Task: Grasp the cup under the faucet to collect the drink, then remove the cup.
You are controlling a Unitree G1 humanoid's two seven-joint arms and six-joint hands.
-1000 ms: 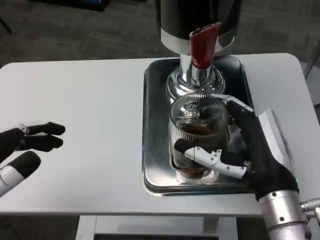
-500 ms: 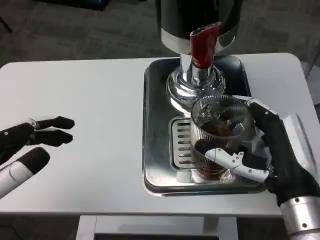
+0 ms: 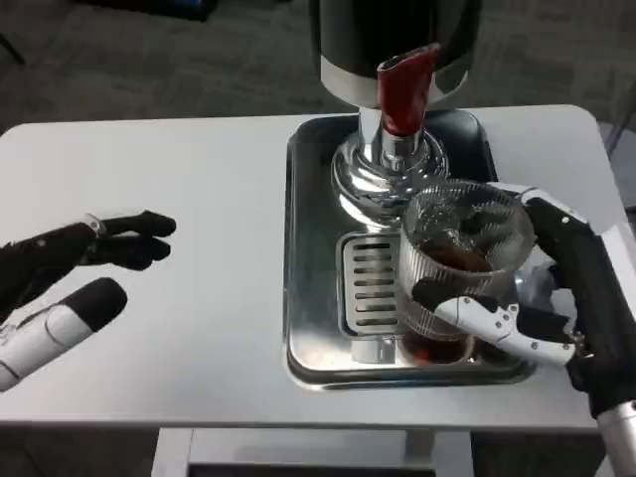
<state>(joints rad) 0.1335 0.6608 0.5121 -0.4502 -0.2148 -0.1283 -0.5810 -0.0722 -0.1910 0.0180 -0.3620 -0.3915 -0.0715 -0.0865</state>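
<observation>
A clear ribbed cup [image 3: 459, 266] with brown drink in its bottom is held by my right hand [image 3: 556, 298], whose fingers wrap its side. The cup sits over the right part of the steel drip tray [image 3: 308, 298], right of the slotted grate [image 3: 370, 283] and off to the right of the faucet. The dispenser's chrome faucet [image 3: 388, 164] with its red lever [image 3: 402, 87] stands at the tray's back. My left hand [image 3: 70, 273] hovers open over the table at the far left, fingers stretched toward the tray.
The dark dispenser body [image 3: 393, 35] rises behind the tray. The white table [image 3: 189, 189] reaches out to the left, and its front edge runs just below the tray. Dark carpet lies beyond the table.
My right hand has carried the cup rightward from under the faucet, uncovering the slotted grate. My left hand has drifted right toward the tray.
</observation>
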